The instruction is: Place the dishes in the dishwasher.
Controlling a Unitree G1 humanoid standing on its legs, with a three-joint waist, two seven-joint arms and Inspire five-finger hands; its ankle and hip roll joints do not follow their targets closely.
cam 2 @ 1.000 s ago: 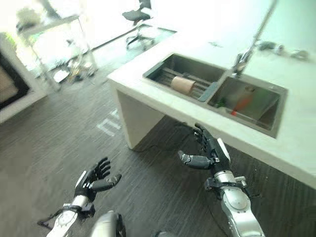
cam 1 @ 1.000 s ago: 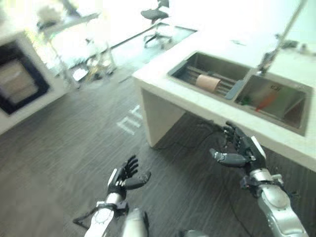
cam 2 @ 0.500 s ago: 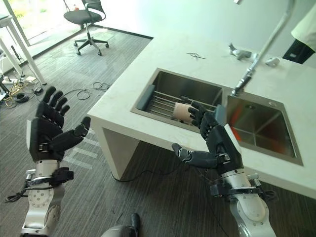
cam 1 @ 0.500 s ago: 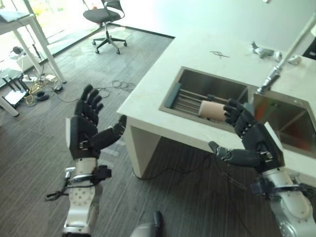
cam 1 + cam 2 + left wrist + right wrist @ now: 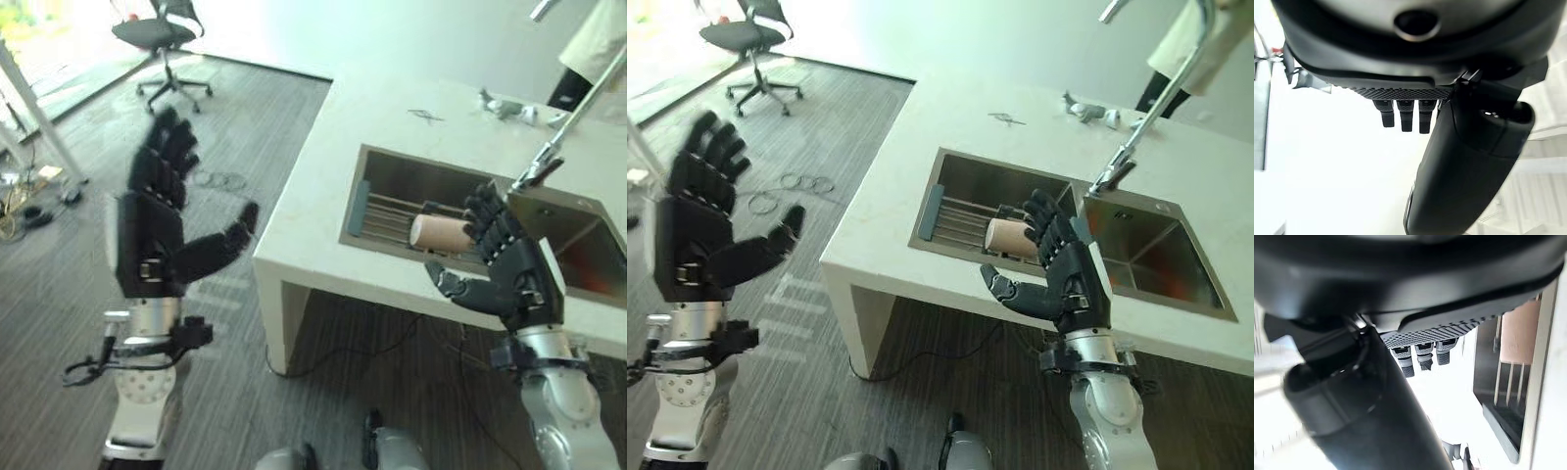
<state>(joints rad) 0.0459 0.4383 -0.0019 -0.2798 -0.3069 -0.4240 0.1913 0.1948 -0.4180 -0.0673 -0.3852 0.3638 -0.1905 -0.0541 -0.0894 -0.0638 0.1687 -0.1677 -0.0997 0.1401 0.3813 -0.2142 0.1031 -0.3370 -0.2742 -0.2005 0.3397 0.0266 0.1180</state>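
Right hand (image 5: 1063, 279) is hovering open and empty at the table (image 5: 921, 176) edge, near the cup (image 5: 1009, 237) lying in the sink (image 5: 960, 176). Left hand (image 5: 700, 235) is raised open, holding nothing. Probably reaching step; next it needs closing round the cup.

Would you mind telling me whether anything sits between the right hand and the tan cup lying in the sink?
Nothing visible does. The right hand is open in front of the counter, fingers raised toward the tan cup, which lies on its side on the rack in the left sink basin. Only the counter's front edge lies below that path.
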